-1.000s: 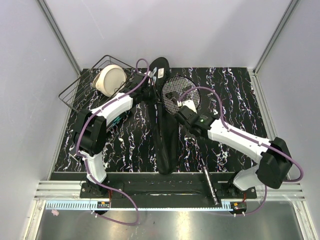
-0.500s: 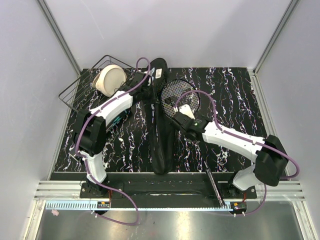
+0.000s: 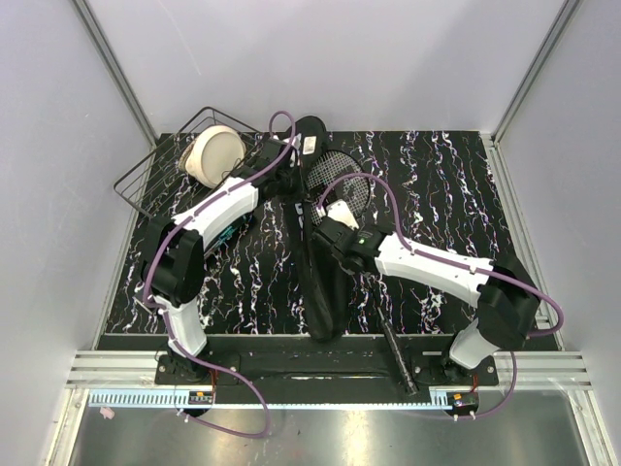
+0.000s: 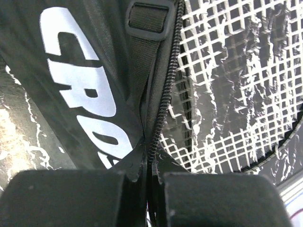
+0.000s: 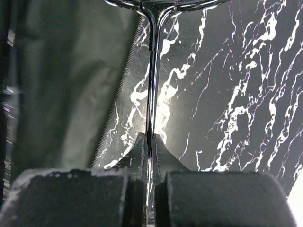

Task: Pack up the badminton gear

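Observation:
The long black "CROSSWAY" racket bag (image 3: 315,262) lies lengthwise down the middle of the table, its top end at the back. My left gripper (image 3: 287,167) is shut on the bag's zippered edge (image 4: 163,99) near that top end. A black racket lies with its strung head (image 3: 337,175) at the bag's open top and its shaft (image 5: 152,71) running to the near right. My right gripper (image 3: 322,225) is shut on the shaft just below the head. The racket handle (image 3: 398,354) reaches the table's near edge. The strung head also shows in the left wrist view (image 4: 236,80). Shuttlecocks and tube are out of view.
A black wire basket (image 3: 165,170) holding a cream round bowl-like object (image 3: 213,155) stands at the back left, beside my left arm. Grey walls close the table on three sides.
My right gripper has moved left with the racket, so the strung head has slid toward the bag's open top. The handle end has swung left. My left gripper holds its place.

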Robot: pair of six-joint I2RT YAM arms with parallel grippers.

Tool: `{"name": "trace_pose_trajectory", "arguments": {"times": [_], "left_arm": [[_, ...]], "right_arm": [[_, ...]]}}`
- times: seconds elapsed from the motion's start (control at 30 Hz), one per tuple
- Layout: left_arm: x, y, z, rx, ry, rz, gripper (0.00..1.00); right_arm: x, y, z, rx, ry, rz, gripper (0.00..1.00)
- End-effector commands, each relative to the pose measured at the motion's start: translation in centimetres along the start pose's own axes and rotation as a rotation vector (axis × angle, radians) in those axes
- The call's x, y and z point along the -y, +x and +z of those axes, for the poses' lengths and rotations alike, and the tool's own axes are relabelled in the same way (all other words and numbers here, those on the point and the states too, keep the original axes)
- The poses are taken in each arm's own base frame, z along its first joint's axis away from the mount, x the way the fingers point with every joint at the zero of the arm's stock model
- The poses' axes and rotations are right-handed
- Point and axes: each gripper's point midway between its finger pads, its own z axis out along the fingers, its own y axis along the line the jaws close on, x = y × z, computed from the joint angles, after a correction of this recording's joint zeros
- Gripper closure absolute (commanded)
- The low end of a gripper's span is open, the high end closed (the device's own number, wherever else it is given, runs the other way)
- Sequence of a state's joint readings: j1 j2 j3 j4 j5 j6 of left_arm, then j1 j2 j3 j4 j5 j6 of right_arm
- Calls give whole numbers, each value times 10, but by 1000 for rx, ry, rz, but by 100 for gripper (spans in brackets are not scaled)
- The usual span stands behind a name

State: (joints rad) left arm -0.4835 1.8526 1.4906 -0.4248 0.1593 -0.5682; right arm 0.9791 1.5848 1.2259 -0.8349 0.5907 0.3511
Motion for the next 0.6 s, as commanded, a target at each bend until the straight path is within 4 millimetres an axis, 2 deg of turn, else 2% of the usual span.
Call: {"name": "trace_pose_trajectory", "arguments": {"times": [0.0,0.17,0.3,0.37,0.47,0.53,0.57], "left_arm": [[70,-28,-42,93,282,54,100],[86,-11,-54,66,422,37,100],[93,0,-62,48,498,64,100],[94,5,-65,37,520,87,100],[92,5,-66,39,511,143,100],[85,1,-66,45,470,193,100],[83,-1,-66,44,458,205,100]], "right_arm": [[-13,-54,-12,186,-47,87,100],[-34,-90,-16,295,-148,174,100],[-34,-110,-7,326,-187,212,100],[-43,-123,-11,363,-261,213,100],[-50,-125,-19,380,-330,153,100],[-51,-113,-19,361,-346,117,100],[-44,-111,-23,371,-338,126,100]]}}
